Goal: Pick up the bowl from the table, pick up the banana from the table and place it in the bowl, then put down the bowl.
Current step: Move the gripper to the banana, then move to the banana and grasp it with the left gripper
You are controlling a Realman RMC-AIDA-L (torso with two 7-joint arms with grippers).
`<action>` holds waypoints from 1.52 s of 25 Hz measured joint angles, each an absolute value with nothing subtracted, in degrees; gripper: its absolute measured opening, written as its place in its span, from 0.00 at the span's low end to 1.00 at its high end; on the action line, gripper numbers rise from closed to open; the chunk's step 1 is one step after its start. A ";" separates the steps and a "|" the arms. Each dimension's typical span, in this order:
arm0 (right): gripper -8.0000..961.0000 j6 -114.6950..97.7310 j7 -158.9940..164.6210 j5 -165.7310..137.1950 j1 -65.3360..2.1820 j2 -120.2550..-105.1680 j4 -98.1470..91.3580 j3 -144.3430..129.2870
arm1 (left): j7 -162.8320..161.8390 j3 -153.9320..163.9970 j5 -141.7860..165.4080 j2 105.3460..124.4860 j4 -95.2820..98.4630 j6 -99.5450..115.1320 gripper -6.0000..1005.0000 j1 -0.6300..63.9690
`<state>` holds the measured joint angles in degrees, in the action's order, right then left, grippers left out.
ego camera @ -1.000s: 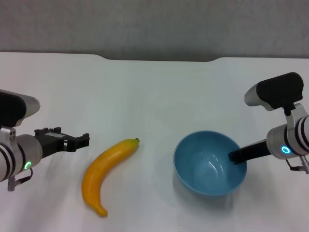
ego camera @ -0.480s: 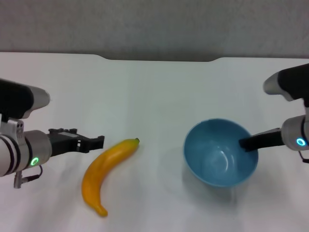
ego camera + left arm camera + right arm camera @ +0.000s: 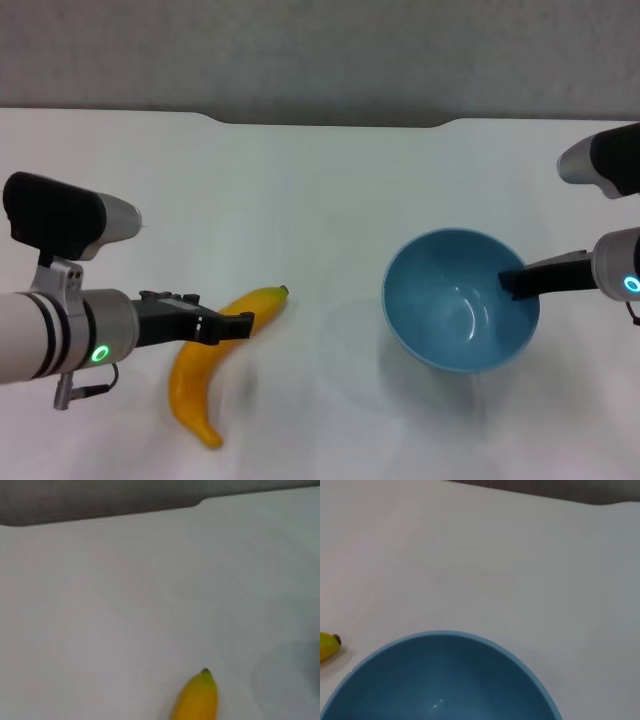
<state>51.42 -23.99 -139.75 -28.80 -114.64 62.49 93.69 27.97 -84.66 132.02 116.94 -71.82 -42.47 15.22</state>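
The light-blue bowl (image 3: 450, 310) hangs a little above the white table (image 3: 320, 200), casting a faint shadow below. My right gripper (image 3: 510, 283) is shut on its right rim, one dark finger reaching inside. The bowl's rim (image 3: 440, 680) fills the near part of the right wrist view. The yellow banana (image 3: 195, 375) lies on the table at the left, its dark tip (image 3: 284, 290) pointing toward the bowl. My left gripper (image 3: 235, 322) is open just above the banana's middle, covering part of it. The left wrist view shows only the banana's tip end (image 3: 197, 700).
The table's far edge has a shallow notch (image 3: 330, 122) with a grey wall behind it. Bare tabletop lies between banana and bowl and across the far half.
The right gripper has raised the bowl and carried it slightly right. The left arm has advanced rightward, from beside the banana to over its middle.
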 joint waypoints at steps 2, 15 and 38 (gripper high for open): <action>0.04 51.41 -23.99 -139.81 -28.62 -114.67 63.17 93.68 | 27.76 -84.14 131.87 116.95 -71.64 -42.53 0.88 15.45; 0.04 51.50 -23.92 -140.46 -28.56 -114.70 65.04 93.35 | 27.15 -82.45 133.52 117.00 -65.60 -41.76 0.88 19.43; 0.04 52.25 -23.90 -140.19 -28.26 -114.73 65.75 93.04 | 25.98 -83.05 136.09 116.90 -60.11 -39.31 0.88 21.20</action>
